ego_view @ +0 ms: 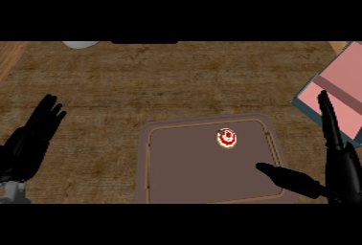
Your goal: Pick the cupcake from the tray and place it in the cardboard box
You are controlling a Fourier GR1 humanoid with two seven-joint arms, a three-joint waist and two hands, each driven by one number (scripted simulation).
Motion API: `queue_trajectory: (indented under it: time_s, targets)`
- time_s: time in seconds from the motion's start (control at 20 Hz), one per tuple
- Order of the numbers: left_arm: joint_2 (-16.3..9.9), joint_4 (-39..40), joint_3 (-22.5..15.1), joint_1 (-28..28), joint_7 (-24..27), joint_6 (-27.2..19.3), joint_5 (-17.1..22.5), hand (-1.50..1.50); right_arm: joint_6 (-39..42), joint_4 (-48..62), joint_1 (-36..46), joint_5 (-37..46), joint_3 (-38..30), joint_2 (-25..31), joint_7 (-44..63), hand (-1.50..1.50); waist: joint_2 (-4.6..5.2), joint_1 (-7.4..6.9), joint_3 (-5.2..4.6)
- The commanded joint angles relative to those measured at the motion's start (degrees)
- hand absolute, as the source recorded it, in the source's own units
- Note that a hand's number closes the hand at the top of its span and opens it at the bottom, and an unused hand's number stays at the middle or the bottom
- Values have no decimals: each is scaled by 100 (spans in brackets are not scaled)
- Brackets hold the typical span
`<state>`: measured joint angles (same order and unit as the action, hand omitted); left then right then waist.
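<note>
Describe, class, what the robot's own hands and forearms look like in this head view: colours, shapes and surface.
Both the left hand and the right hand are glossy black, with long, slender, tapering fingers and a thick rounded thumb. A small patch of grey forearm shows below the left hand. No cables, markings or sleeves are visible.

**Clearance around tray and box**

The brown rectangular tray in the lower centre carries only the small red-and-white cupcake near its upper right; the surrounding tray floor is open. The right hand stands open between cupcake and the pink-lined cardboard box at the upper right edge. The wooden counter is bare through the middle and left of the frame.
</note>
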<state>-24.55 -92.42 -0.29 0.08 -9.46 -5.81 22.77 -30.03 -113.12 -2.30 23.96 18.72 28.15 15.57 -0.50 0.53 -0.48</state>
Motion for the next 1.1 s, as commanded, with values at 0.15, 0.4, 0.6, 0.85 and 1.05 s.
queue_trajectory:
  time_s: [0.15,0.4,0.6,0.85,1.05]
  targets:
    - [-11,-22,-19,-7,-12,124,32,0,1835,-371,380,919,401,985,2562,-150,36,-118,-19]
    - [105,-49,-107,-183,-159,10,-7,0,3354,-777,1289,502,718,831,4503,-150,59,-204,5]
    - [-2,7,79,-204,-123,192,111,0,4127,-626,2278,198,997,158,5861,-150,60,-231,19]
    - [-54,65,173,-235,-214,183,78,0,4275,-4,2919,-194,963,-632,6559,-150,56,-186,26]
    - [-52,236,338,-128,74,431,181,0,4429,166,2983,-316,936,-686,6733,-150,40,-94,29]
